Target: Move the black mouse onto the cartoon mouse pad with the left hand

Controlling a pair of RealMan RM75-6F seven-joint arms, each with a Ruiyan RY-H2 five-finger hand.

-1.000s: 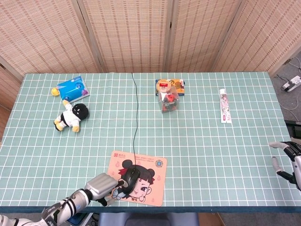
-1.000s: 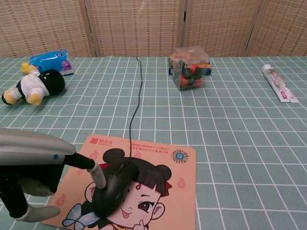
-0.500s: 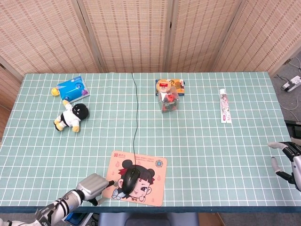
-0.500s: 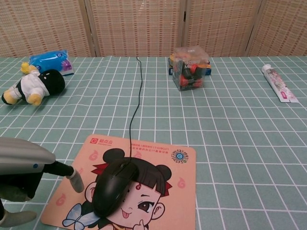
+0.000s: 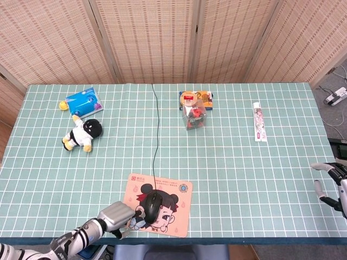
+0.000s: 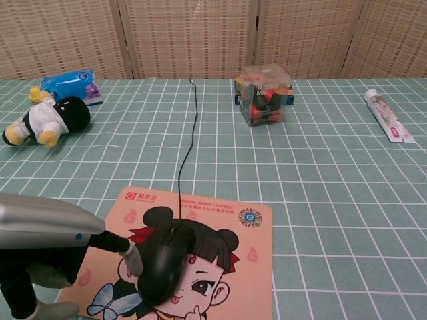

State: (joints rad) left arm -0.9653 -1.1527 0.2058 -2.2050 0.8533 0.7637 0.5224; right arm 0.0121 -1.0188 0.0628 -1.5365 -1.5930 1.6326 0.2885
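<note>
My left hand [image 6: 47, 247] sits at the lower left of the chest view, at the near table edge. Its fingers [image 6: 131, 257] reach right and meet the left flank of the mouse [image 6: 167, 261]; whether they grip it or merely touch it I cannot tell, as the hand's own back hides the rest.

The mouse lies just right of this hand, wholly on the mouse pad [image 6: 253, 253], over the printed cartoon girl's face. Its long axis runs near to far, tilted a little to the right at the far end, where the cable [image 6: 189, 143] leaves it and runs up the frame to the far table edge. I judge the placement essentially made; the coming move turns on drawing my hand off to the left without dragging the mouse.

My right hand [image 5: 332, 183] rests at the right edge of the head view, fingers apart and holding nothing, well apart from the mouse, so my left is far the nearer.

Count: one mouse, one pad, one cable. Beyond, at upper left, one doll [image 6: 45, 120] and one blue packet [image 6: 68, 85]; at upper centre, one clear box of toys [image 6: 265, 95]; at upper right, one tube [image 6: 388, 125].
</note>
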